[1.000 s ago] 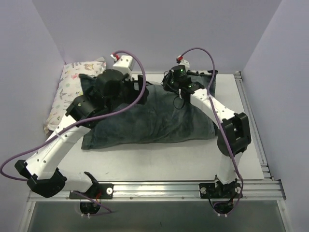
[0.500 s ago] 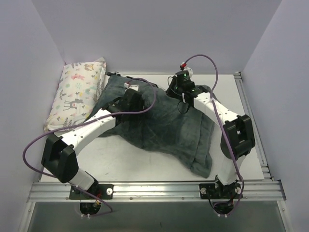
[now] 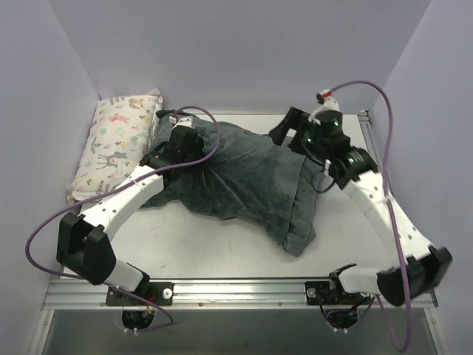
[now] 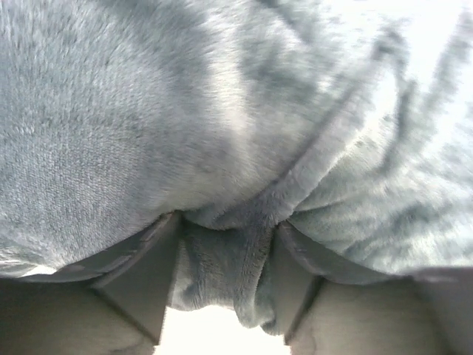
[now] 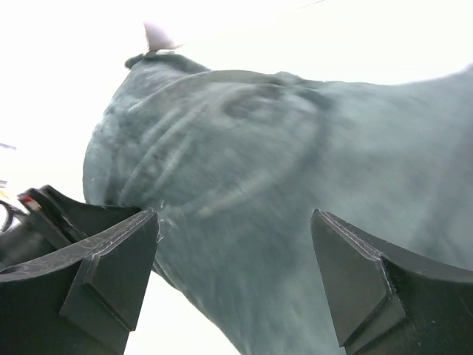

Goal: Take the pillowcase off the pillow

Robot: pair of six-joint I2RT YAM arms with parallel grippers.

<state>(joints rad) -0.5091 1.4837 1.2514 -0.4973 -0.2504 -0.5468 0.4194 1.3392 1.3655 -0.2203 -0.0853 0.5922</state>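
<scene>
The pillowcase (image 3: 251,181) lies plush dark grey-teal side up, running diagonally from the back left to the front right of the table. The pillow is hidden; no plain white shows outside the cover. My left gripper (image 3: 179,140) sits on the cover's back-left end. In the left wrist view a thick fold of the pillowcase (image 4: 222,111) is pinched in that gripper (image 4: 225,274). My right gripper (image 3: 287,127) hovers at the cover's back-right edge. In its wrist view it (image 5: 233,248) stands wide open, with the pillowcase (image 5: 295,148) beyond the fingers and nothing held.
A smaller white pillow with pastel animal print (image 3: 118,144) lies against the left wall, close to the cover's left end. Walls close in the back and both sides. A metal rail (image 3: 236,290) runs along the front edge, with another on the right (image 3: 386,185).
My right gripper has let go of the cover, opened wide and drawn back to the right. The cover went from lying flat to running diagonally. My left gripper took a fold at its back-left end.
</scene>
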